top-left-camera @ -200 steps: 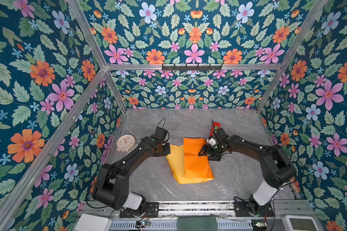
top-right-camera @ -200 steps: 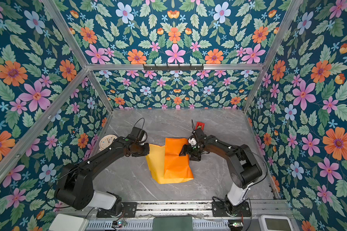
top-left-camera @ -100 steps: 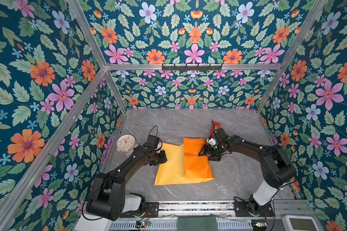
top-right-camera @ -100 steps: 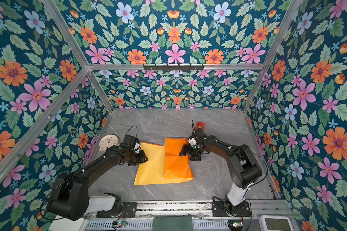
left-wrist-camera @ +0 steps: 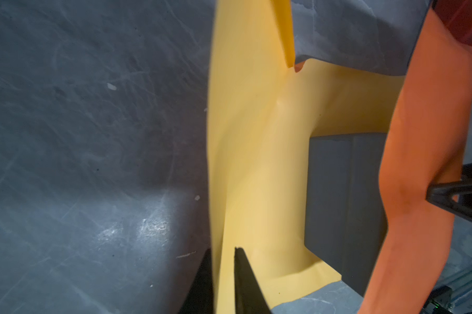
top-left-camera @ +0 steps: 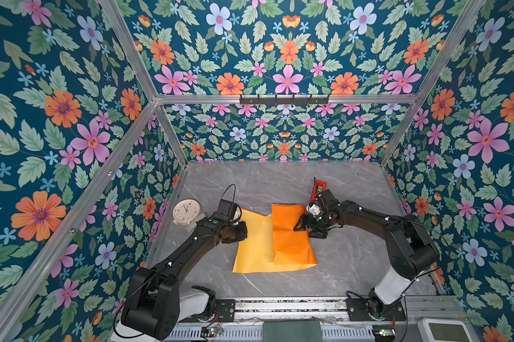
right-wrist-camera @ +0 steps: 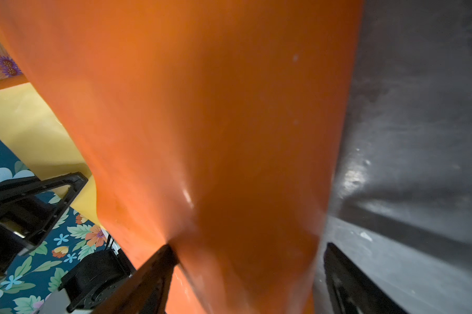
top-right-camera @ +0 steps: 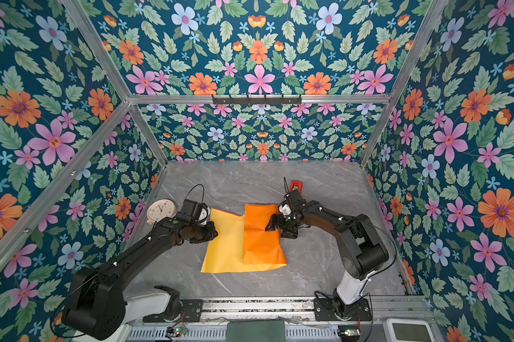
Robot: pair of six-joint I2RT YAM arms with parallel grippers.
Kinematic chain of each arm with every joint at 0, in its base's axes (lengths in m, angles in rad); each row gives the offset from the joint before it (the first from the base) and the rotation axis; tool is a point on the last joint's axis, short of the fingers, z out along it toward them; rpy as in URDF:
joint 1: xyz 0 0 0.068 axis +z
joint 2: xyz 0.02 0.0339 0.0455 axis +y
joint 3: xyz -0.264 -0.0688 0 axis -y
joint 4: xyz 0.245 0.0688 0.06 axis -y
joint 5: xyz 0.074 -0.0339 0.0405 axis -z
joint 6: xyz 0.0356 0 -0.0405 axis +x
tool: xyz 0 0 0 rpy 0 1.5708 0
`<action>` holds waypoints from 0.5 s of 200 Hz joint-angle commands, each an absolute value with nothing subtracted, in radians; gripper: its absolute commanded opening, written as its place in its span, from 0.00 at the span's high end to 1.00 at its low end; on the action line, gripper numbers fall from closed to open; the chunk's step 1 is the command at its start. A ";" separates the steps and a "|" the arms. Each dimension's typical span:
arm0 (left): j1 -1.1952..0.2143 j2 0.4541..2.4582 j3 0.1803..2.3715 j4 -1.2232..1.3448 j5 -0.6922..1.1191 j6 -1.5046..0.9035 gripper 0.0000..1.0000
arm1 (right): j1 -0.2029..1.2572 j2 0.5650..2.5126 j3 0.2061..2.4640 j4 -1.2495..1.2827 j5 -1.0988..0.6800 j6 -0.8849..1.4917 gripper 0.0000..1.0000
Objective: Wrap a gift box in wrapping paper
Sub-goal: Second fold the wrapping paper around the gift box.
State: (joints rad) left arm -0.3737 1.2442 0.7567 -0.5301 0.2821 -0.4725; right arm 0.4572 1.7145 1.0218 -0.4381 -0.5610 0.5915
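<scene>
The wrapping paper [top-left-camera: 255,245] lies mid-table in both top views, its yellow side [top-right-camera: 223,245] up on the left. Its orange flap [top-left-camera: 288,234] is folded over the gift box [left-wrist-camera: 343,204], a dark block seen only in the left wrist view. My left gripper [top-left-camera: 242,229] is shut on the paper's left edge [left-wrist-camera: 216,190], which runs raised between its two fingers [left-wrist-camera: 222,251]. My right gripper [top-left-camera: 306,231] stands open across the flap's right side. One fingertip [right-wrist-camera: 171,248] dents the orange paper and the other rests beside it over the table.
A round cream clock [top-left-camera: 186,211] stands left of my left wrist. A narrow red tape dispenser [top-left-camera: 319,188] lies just behind my right gripper. Flowered walls close in the grey marble table [top-left-camera: 353,266] on three sides. A white device [top-left-camera: 443,330] sits at the front right corner.
My left gripper drew the bunched yellow side out to the left and spread it, then came back a little toward the box with the edge in its fingers. The right arm has not moved.
</scene>
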 commanded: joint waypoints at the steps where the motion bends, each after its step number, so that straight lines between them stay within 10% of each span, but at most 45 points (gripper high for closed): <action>1: -0.380 1.241 0.741 -0.535 0.264 -0.458 0.74 | 0.464 1.725 1.009 -0.563 -0.427 0.574 0.15; 100: -0.380 1.210 0.726 -0.549 0.250 -0.456 0.87 | 0.464 1.710 0.999 -0.560 -0.425 0.576 0.15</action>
